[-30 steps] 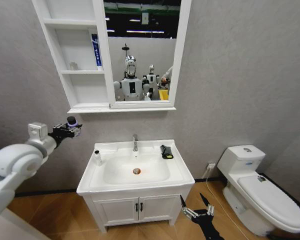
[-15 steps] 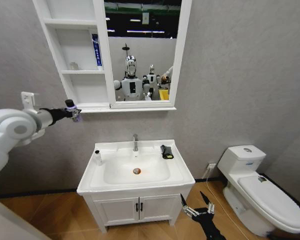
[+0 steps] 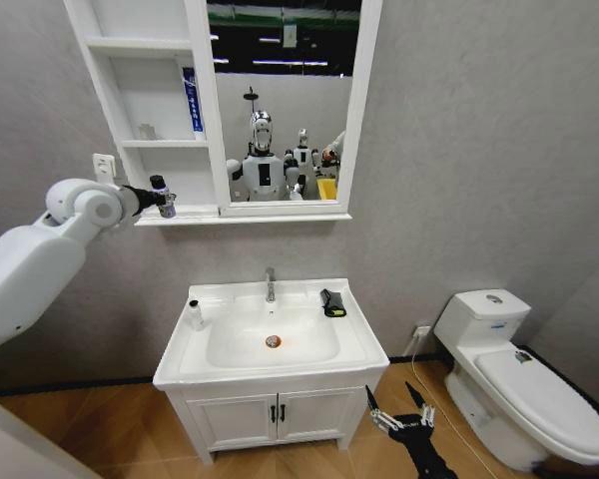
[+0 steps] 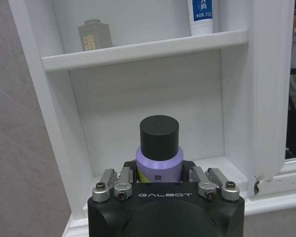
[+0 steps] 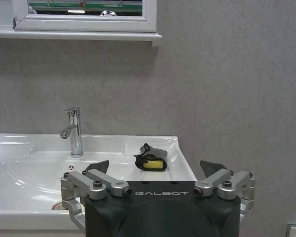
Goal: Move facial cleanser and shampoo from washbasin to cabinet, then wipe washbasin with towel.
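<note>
My left gripper (image 3: pixel 163 207) is shut on a purple bottle with a black cap (image 3: pixel 161 197), held upright right in front of the cabinet's (image 3: pixel 170 216) lowest shelf compartment. In the left wrist view the bottle (image 4: pixel 159 148) stands between the fingers of that gripper (image 4: pixel 160 174), facing the open compartment of the cabinet (image 4: pixel 138 49). A small white bottle (image 3: pixel 194 315) stands on the washbasin's (image 3: pixel 359 339) left rim. The black towel with a yellow patch (image 3: pixel 331 303) lies on the right rim by the tap (image 3: pixel 270 284). My right gripper (image 3: pixel 401 417) hangs open, low in front of the basin cupboard.
A blue-and-white tube (image 3: pixel 192 100) and a small grey jar (image 3: pixel 147 131) stand on the cabinet's middle shelf. The mirror (image 3: pixel 280 100) sits right of the shelves. A white toilet (image 3: pixel 519 374) stands to the right. In the right wrist view the towel (image 5: pixel 150 160) and tap (image 5: pixel 75 132) lie ahead.
My left arm has swung right and up toward the cabinet with the purple bottle, from just below the cabinet to the lowest shelf. The right gripper has barely moved.
</note>
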### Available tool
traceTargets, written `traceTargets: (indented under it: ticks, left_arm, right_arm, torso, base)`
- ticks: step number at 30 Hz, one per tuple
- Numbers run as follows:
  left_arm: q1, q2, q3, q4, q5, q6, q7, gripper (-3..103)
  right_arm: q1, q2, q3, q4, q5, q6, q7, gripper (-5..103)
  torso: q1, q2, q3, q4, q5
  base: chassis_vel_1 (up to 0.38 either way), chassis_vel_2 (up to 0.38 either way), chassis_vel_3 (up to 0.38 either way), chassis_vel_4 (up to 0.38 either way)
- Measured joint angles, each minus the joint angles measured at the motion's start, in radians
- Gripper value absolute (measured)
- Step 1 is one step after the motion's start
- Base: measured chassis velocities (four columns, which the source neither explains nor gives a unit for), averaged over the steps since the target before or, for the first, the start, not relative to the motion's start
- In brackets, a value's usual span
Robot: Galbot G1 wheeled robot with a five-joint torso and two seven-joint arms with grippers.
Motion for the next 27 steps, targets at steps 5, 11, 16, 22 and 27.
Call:
traceTargets:
  ticks: [5,11,16,22,27]
  left_arm:
    - [-0.094,-0.047,0.092,0.124,0.011,-0.001,0.020,43]
    - [-0.189,-0.126,0.160,0.278,0.009,-0.001,0.015,43]
    - [-0.219,-0.183,0.182,0.357,-0.035,-0.002,-0.004,43]
    - [-0.215,-0.232,0.181,0.432,-0.046,-0.002,-0.029,43]
    - [-0.202,-0.259,0.156,0.470,-0.045,-0.002,-0.048,43]
  right_arm:
    - [-0.001,0.000,0.009,-0.014,0.008,0.013,-0.003,100]
    - [0.001,0.000,0.010,-0.031,0.014,0.024,-0.009,100]
    - [0.005,0.000,0.011,-0.038,0.023,0.028,-0.009,100]
    - [0.005,-0.004,0.020,-0.055,0.037,0.041,-0.009,100]
    - [0.008,-0.005,0.020,-0.059,0.039,0.042,-0.009,100]
  torso:
    - [0.000,0.000,0.000,0.0001,-0.0001]
    - [0.000,0.000,0.000,0.0000,0.0000]
    - [0.000,0.000,0.000,-0.0002,0.0000]
    - [0.000,0.000,0.000,0.0000,-0.0001]
    - [0.000,0.000,0.000,0.0002,-0.0002]
  base:
    - [0.000,0.000,0.000,0.000]
    - [0.000,0.000,0.000,0.000]
    - [0.000,0.000,0.000,0.000]
    - [0.000,0.000,0.000,0.000]
    - [0.000,0.000,0.000,0.000]
